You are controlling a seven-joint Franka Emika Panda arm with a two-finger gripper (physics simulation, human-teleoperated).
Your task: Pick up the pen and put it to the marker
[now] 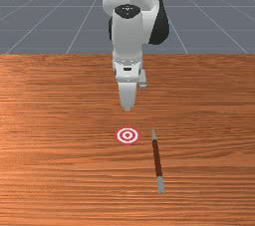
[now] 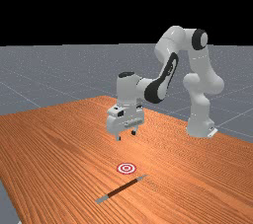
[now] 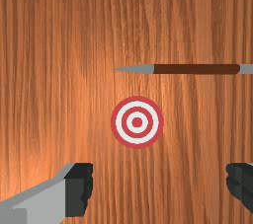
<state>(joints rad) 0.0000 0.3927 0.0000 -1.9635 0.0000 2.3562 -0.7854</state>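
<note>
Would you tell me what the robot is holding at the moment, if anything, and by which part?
Nothing is held: the white-and-grey hand is open above the table, and the slim brown-and-grey pen lies apart from it.

Open air between the raised gripper [image 2: 126, 135] and the wooden table [image 1: 60, 135]. Between the widely parted fingers [image 3: 79, 188], free room. In the front view, just a narrow strip of bare wood between the flat red-and-white bull's-eye marker [image 1: 127, 135], passable overhead, and the brown-and-grey pen [image 1: 157, 158], a low obstacle to its right. Along both long sides of the pen, bare wood with room for a finger.
</note>
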